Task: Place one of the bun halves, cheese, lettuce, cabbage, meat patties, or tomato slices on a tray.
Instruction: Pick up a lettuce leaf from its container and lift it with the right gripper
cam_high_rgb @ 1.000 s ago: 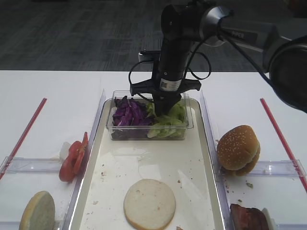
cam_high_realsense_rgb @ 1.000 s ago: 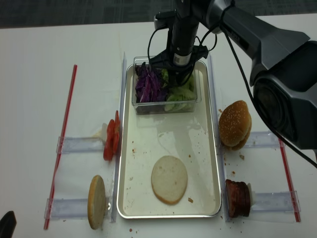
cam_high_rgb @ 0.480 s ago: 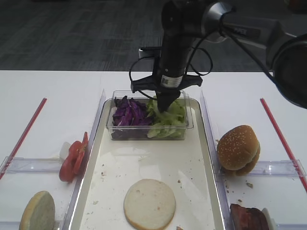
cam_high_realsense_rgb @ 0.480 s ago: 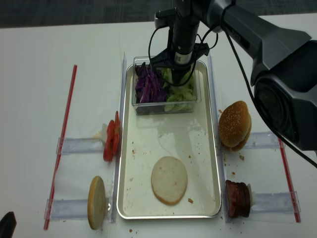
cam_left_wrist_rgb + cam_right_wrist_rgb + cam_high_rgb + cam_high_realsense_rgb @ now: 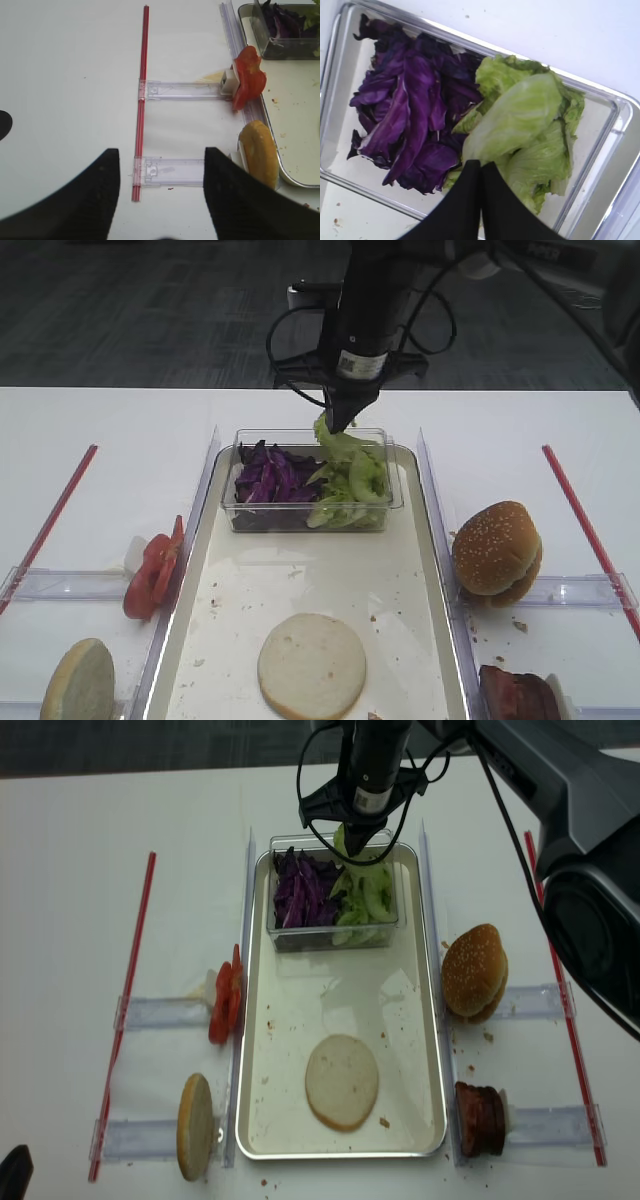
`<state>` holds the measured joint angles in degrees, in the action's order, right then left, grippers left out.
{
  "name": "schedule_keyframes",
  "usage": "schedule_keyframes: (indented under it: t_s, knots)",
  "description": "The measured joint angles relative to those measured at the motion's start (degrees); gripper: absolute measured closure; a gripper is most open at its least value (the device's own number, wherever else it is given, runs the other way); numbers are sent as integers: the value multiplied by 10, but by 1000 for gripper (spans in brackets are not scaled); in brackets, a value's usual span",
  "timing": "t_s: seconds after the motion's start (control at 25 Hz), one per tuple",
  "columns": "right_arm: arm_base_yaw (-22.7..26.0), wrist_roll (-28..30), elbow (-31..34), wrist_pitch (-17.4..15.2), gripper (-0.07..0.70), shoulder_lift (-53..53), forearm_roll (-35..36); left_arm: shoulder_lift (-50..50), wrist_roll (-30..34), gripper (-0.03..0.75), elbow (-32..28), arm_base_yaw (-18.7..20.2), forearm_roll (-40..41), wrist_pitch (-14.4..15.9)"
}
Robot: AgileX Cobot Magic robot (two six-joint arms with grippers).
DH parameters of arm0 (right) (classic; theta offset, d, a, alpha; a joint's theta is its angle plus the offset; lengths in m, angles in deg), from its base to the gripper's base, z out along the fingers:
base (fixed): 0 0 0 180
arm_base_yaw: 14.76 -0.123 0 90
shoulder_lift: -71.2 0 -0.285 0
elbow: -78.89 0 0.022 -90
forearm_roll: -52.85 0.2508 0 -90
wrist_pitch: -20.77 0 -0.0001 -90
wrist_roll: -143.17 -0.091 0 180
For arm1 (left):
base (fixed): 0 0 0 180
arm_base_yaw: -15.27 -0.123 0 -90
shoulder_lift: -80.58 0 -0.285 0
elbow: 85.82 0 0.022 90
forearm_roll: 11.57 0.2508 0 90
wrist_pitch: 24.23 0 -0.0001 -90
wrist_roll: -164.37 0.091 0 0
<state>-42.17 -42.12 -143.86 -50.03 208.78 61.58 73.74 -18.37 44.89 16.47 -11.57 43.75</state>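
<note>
My right gripper [image 5: 340, 423] [image 5: 480, 162] [image 5: 352, 838] is shut on a pale green lettuce leaf [image 5: 345, 450] [image 5: 517, 115] and holds it just above the clear tub [image 5: 310, 518], the leaf's lower end still hanging among the other lettuce. Purple cabbage [image 5: 268, 478] [image 5: 410, 110] fills the tub's left half. The tub stands at the far end of the cream tray [image 5: 300, 570] [image 5: 330, 1010]. A bun half [image 5: 312, 665] [image 5: 342, 1081] lies cut face up at the tray's near end. My left gripper [image 5: 162, 152] hangs open over the white table, left of the tray.
Left of the tray, tomato slices [image 5: 150, 575] [image 5: 247, 82] and a bun half on edge [image 5: 78, 680] [image 5: 259, 157] stand in clear holders. To the right are a sesame bun [image 5: 495, 550] and meat patties [image 5: 520, 695]. Red straws [image 5: 50, 520] [image 5: 585, 525] lie at both sides.
The right gripper closed inside the tub on the lettuce, then rose, pulling a leaf up out of the pile. Nothing else moved.
</note>
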Motion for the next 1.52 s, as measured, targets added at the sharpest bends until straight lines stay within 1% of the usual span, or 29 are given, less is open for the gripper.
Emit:
schedule_keyframes:
  t_s: [0.48,0.76,0.88,1.28,1.52]
  knots:
    - [0,0,7,-1,619,-27,9,0,0,356,0,0,0,0]
    - [0,17,77,-2,619,-71,14,0,0,356,0,0,0,0]
    - [-6,21,102,-2,619,-97,5,0,0,356,0,0,0,0]
    - [-53,22,164,-1,619,-132,-10,0,0,356,0,0,0,0]
    - [-73,22,220,0,619,-167,-10,0,0,356,0,0,0,0]
